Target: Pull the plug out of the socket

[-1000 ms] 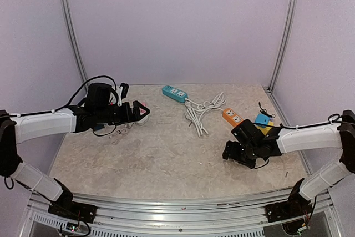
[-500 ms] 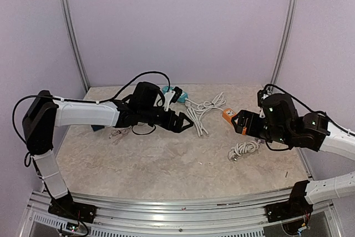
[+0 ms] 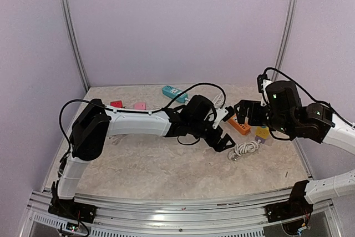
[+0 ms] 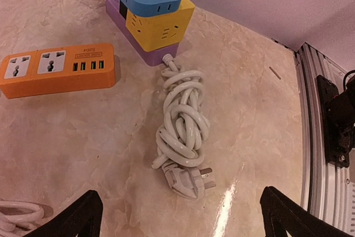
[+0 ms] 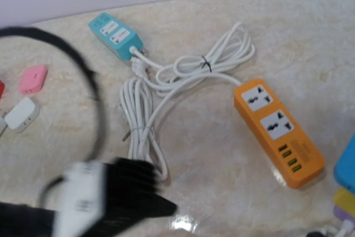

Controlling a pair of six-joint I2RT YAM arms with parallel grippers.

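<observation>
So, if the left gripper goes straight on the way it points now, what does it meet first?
Probably the coiled white cable, at its loose plug, which lies centred between the open left fingers in the wrist view. The yellow and blue block lies farther on. Depth is unclear.

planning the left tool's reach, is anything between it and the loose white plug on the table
Nothing visible does. The white plug lies on the table just ahead of the open left tool, at the end of its coiled cable.
</observation>
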